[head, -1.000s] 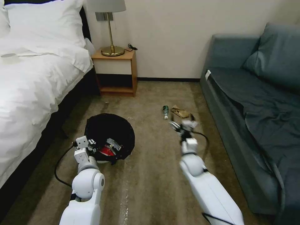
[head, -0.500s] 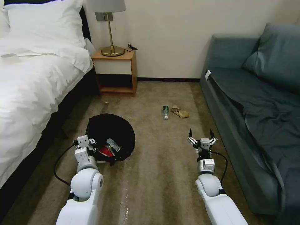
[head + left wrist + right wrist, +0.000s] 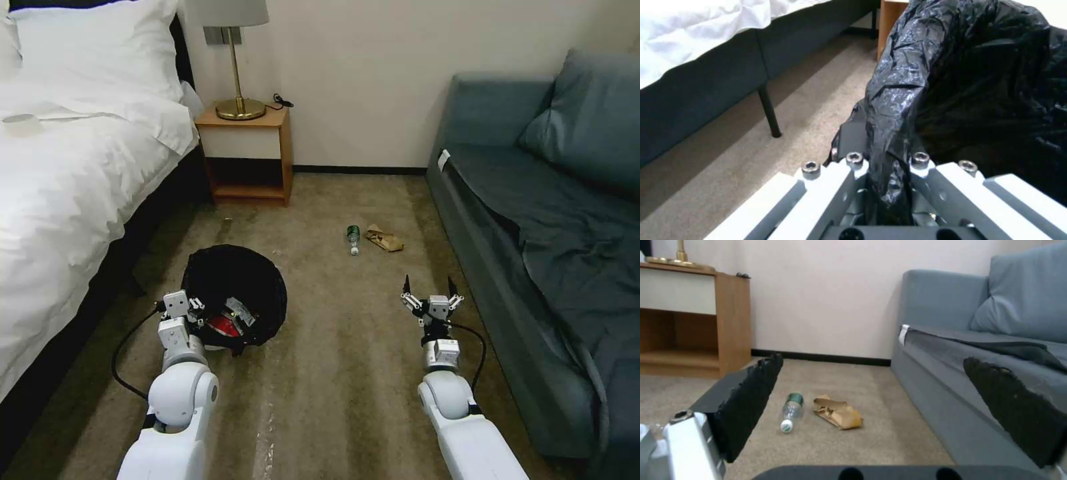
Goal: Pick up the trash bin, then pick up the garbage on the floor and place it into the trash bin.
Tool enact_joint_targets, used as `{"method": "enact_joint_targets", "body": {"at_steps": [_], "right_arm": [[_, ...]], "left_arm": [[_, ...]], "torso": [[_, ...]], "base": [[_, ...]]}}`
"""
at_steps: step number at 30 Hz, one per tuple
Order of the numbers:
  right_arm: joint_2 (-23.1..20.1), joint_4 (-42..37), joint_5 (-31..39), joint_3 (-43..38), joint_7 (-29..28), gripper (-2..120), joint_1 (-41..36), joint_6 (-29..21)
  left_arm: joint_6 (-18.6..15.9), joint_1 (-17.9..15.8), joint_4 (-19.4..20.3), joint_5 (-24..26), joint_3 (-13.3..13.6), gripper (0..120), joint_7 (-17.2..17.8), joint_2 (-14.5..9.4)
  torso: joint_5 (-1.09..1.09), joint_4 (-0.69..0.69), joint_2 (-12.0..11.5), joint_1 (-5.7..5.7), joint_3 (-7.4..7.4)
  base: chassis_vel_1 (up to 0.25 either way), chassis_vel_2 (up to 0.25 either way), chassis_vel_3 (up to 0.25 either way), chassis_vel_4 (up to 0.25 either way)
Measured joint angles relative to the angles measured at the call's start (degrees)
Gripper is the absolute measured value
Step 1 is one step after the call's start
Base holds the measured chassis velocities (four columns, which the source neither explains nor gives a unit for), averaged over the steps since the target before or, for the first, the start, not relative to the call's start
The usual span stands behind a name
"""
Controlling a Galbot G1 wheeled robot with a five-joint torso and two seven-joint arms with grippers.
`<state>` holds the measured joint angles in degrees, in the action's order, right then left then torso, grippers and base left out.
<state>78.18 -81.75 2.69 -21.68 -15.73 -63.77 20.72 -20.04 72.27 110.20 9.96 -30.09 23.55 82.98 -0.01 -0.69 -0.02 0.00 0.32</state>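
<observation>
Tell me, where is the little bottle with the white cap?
The bottle lies on the carpet in the head view, right beside the crumpled brown paper, between the nightstand and the sofa, ahead of the open right gripper.

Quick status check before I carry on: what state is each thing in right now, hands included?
Trash bin: lifted and tilted, black liner rim pinched, red-white wrapper inside.
Left hand: shut on the bin's rim.
Right hand: open, empty, low over the carpet, short of the litter.
Bottle: lying on its side on the carpet, white cap on.
Brown paper: crumpled, on the carpet beside the bottle.
</observation>
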Motion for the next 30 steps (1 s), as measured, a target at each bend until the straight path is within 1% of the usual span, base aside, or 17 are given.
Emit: {"method": "enact_joint_targets", "body": {"at_steps": [8,14,19,30], "right_arm": [[0.25,0.11,0.47,0.0,0.4,100,-0.09,0.28],[0.4,0.16,0.75,0.04,0.54,100,0.07,0.3],[0.64,0.13,0.75,0.22,0.57,100,0.13,0.3],[0.54,0.13,0.38,0.4,0.63,100,-0.14,0.46]], "left_arm": [[0.22,0.37,0.0,-0.43,0.19,3,-0.05,-0.14],[0.27,0.56,0.2,-0.43,-0.02,3,-0.15,-0.41],[0.28,0.66,0.41,-0.29,-0.15,3,-0.13,-0.65],[0.41,0.83,0.48,-0.32,-0.09,3,-0.15,-0.52]], "torso": [[0.0,0.01,0.0,0.0,0.0],[-0.01,-0.01,0.0,0.0,0.01],[0.0,0.01,0.0,0.01,0.01],[-0.01,-0.01,0.0,0.0,0.0]], "base": [[-0.037,0.026,0.033,-0.028],[-0.134,0.129,0.125,-0.138],[-0.119,0.137,0.122,-0.12],[-0.102,0.097,0.095,-0.099]]}}
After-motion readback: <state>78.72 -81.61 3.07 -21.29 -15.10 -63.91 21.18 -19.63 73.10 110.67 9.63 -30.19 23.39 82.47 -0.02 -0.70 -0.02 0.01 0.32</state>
